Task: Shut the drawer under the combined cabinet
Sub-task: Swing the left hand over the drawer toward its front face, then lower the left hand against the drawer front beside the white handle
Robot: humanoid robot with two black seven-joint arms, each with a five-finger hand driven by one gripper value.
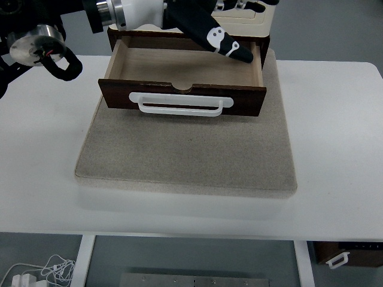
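Observation:
The dark brown drawer (182,95) is pulled out toward me from under the cream cabinet (245,25) at the top middle. Its light wood inside (179,66) holds nothing. A white handle (179,106) runs across its front panel. My left arm, white at the forearm, comes in from the upper left and crosses over the back of the drawer. Its black left hand (230,48) lies stretched out over the drawer's back right corner, fingers straight and holding nothing, away from the front panel and the handle.
Cabinet and drawer stand on a grey mat (185,161) on a white table (335,131). A round metal joint with a black cable loop (45,51) hangs over the table's upper left. Under the table, a small brown box with a white handle (341,257) and cables (42,272).

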